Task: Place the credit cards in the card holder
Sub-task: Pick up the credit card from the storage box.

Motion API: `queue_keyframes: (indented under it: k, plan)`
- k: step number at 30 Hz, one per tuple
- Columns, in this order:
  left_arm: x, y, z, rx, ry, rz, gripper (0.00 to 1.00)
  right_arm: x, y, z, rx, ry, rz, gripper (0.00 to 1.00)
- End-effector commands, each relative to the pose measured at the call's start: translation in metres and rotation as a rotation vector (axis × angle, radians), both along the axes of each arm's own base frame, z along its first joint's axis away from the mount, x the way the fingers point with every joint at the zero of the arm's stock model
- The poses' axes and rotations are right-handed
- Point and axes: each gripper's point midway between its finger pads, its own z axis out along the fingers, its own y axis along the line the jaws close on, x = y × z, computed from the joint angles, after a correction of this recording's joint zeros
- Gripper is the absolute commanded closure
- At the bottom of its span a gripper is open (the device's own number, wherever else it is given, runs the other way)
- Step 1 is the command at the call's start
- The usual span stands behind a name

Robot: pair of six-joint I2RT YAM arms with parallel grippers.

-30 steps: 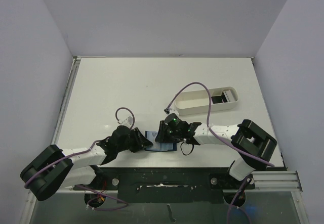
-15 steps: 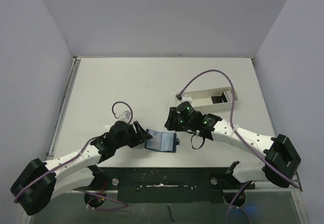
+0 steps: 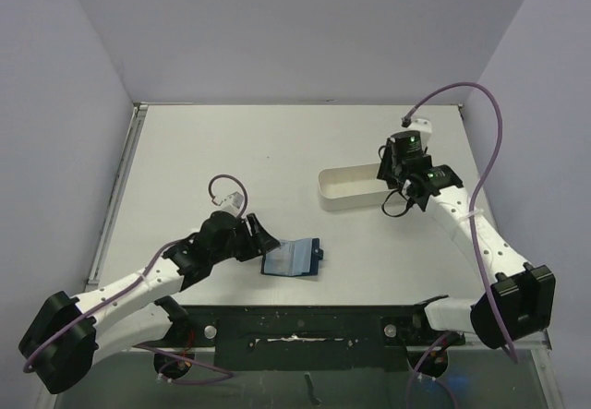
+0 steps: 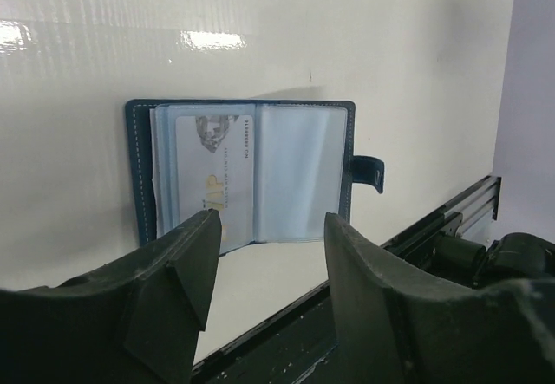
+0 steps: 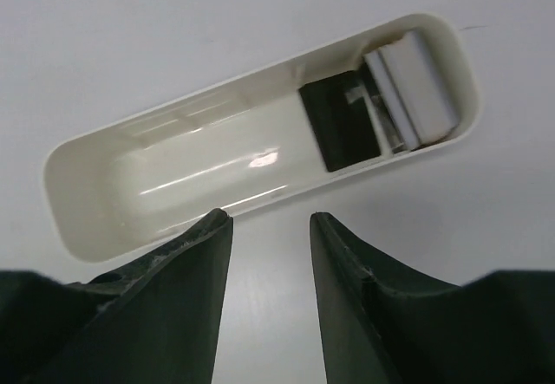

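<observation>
Both jaws open, empty. The credit cards (image 5: 342,126) sit in white tray (image 5: 173,154), at its end toward right edge of desk (image 3: 277,150), just ahead of right gripper (image 5: 269,218). Open card holder (image 4: 251,172) by near edge, left gripper (image 4: 270,221) beside it.

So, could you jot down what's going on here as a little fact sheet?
card holder: lying open, one card in a sleeve
left gripper: open, empty, close to the holder
white tray: dark card at one end
right gripper: open, empty, above the tray
</observation>
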Motion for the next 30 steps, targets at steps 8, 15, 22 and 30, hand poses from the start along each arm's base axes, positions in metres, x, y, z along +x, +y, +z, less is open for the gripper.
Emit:
queue_keyframes:
  k: [8, 15, 22, 30]
  plan:
    - [-0.001, -0.044, 0.006, -0.136, -0.028, -0.176, 0.57, 0.045, -0.09, -0.013, -0.313, 0.107, -0.077, 0.59]
    - [-0.01, -0.052, -0.004, -0.185, 0.007, -0.222, 0.57, 0.065, -0.1, -0.04, -0.412, 0.199, -0.061, 0.61]
    - [-0.01, -0.05, -0.004, -0.183, 0.001, -0.214, 0.57, 0.081, -0.114, -0.067, -0.499, 0.271, -0.055, 0.62]
    - [-0.009, -0.047, -0.004, -0.17, -0.006, -0.205, 0.57, 0.089, -0.124, -0.086, -0.563, 0.322, -0.057, 0.64]
